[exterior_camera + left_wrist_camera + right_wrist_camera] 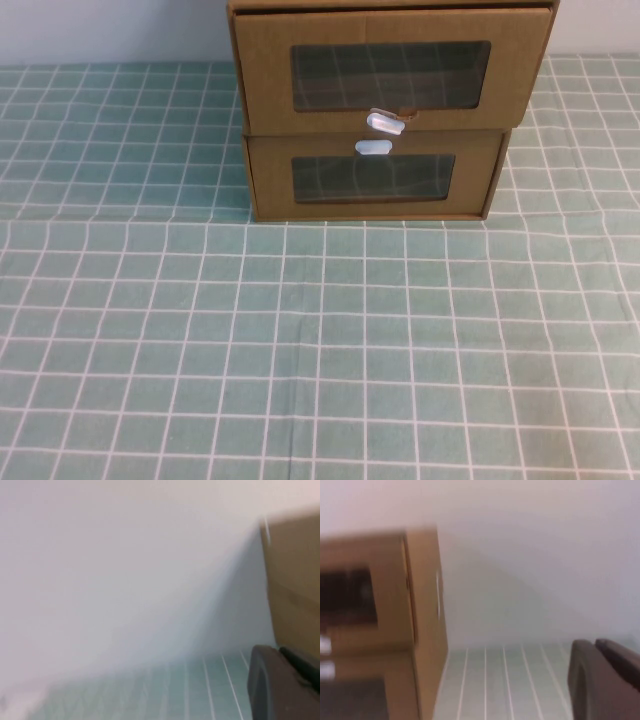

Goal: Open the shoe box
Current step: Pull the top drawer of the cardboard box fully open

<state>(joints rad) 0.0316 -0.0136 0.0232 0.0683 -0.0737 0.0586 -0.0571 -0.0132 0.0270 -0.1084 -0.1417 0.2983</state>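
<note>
Two brown cardboard shoe boxes are stacked at the back of the table, each with a dark window in its front. The upper box (pixel 390 70) carries a pale pull tab (pixel 385 123), and the lower box (pixel 372 178) has its own tab (pixel 373 147). Both fronts look closed. Neither arm shows in the high view. My left gripper (pixel 295 667) hangs shut and empty left of the boxes, whose cardboard side (pixel 295 580) is near it. My right gripper (pixel 612 657) is shut and empty to the right of the stack (pixel 422 595).
A green checked tablecloth (pixel 320 350) covers the table in front of the boxes. A plain white wall (pixel 110 30) rises right behind the stack.
</note>
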